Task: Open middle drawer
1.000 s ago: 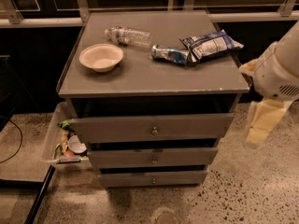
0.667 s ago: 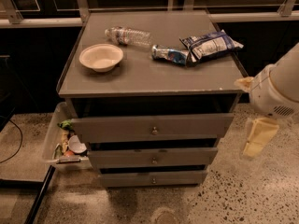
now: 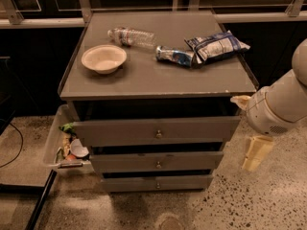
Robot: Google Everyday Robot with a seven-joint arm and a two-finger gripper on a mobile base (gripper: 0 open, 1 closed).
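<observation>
1. Three grey drawer fronts are stacking up under the table (image 3: 144, 83). The one we are watching is the middle drawer (image 3: 192, 161), sitting between the tall, wide top drawer (image 3: 115, 131) and the slim bottom drawer (image 3: 129, 183), with its small round knob (image 3: 158, 165) dead centre.
2. That middle drawer is looking shut, or as good as (none of its inside is showing from up here), so I am judging the pull as not yet begun.
3. The gripper (image 3: 255, 153) is hanging below the bulky white arm (image 3: 280, 104), off the right-hand side of the cabinet. It is sitting roughly level with the middle drawer but well apart from the knob, and it is touching nothing. It is fully open.
4. Up on the table, a white bowl (image 3: 103, 58), a clear plastic bottle (image 3: 130, 35) lying on its side and a blue-and-white snack bag (image 3: 216, 46) are sitting well away from the drawer fronts and getting in nobody's way.
5. As I am reading it, the whole job is waiting to be done: bringing the gripper round to the front, closing on the knob, and drawing the drawer straight out.
</observation>
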